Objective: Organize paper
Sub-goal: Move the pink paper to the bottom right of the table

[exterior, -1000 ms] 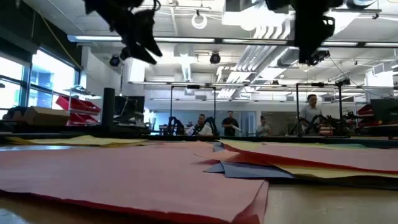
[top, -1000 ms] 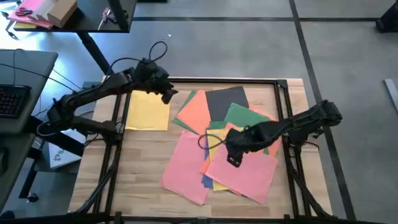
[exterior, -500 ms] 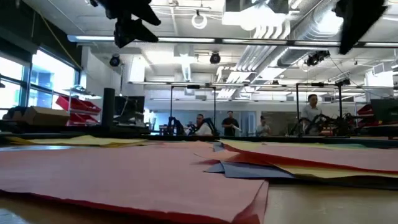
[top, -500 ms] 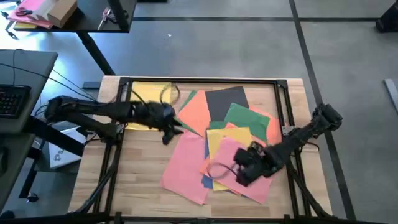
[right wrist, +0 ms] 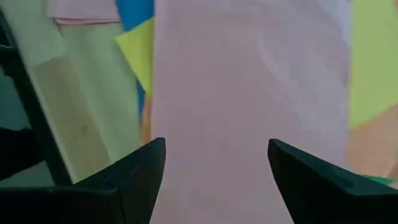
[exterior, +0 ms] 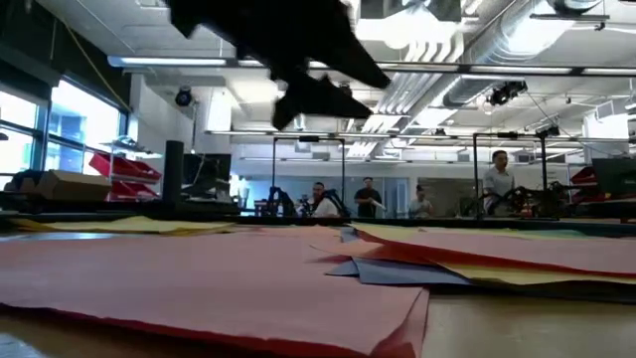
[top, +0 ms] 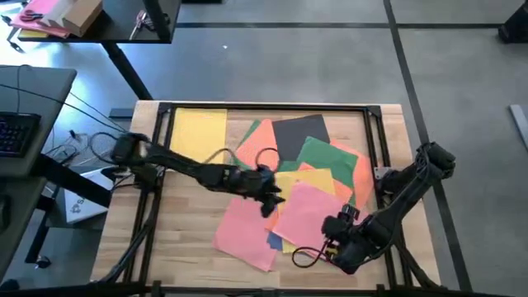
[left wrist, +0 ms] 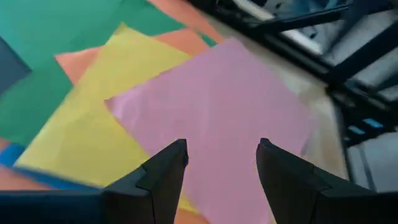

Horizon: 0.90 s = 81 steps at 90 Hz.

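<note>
Paper pile [top: 307, 177] sits fanned across the centre-right of the table [top: 190, 227], sheets overlapping at mixed angles. Top pink sheet [top: 311, 214] lies flat, rotated so its corners point near and far, long axis running from far-left to near-right. Second pink sheet [top: 247, 223] lies left of it, long axis roughly near-far, slightly tilted. Lone yellow sheet [top: 200, 130] lies square at far-left, apart from the pile. My left arm is stretched low across the table from the left; left gripper [top: 271, 198] hovers at the top pink sheet's left corner, fingers [left wrist: 163, 171] spread, nothing between them. My right arm is folded back at the near-right; right gripper [top: 328, 247] is over that sheet's near edge, fingers [right wrist: 134, 174] spread wide, empty.
</note>
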{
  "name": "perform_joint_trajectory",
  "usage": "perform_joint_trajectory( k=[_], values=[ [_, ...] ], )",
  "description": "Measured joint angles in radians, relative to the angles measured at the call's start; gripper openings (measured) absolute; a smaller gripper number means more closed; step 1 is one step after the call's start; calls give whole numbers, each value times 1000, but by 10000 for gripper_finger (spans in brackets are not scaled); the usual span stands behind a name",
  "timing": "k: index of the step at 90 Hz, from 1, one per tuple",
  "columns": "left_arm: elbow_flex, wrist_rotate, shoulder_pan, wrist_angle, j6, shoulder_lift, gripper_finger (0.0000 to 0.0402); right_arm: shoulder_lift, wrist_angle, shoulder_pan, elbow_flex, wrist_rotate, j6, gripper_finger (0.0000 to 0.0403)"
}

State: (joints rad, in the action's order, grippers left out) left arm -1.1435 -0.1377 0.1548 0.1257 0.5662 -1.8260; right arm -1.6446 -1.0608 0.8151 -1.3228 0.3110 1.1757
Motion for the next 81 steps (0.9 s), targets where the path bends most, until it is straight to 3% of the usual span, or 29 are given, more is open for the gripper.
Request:
perform_joint_trajectory(
  k=[28, 44, 58, 81],
  values=[
    [-305, 0, -54, 1, -64, -348, 179, -111, 96, 38, 0, -88, 2, 268],
    [-379, 8, -57, -2, -75, -497, 179, -132, 97, 49, -1, -6, -26, 268],
    [-390, -44, -65, -131, -27, -521, 179, -202, 126, 49, 0, 16, -141, 268],
    [-382, -132, -80, -348, 37, -468, 179, -277, 159, 50, 0, 71, -104, 268]
  ],
)
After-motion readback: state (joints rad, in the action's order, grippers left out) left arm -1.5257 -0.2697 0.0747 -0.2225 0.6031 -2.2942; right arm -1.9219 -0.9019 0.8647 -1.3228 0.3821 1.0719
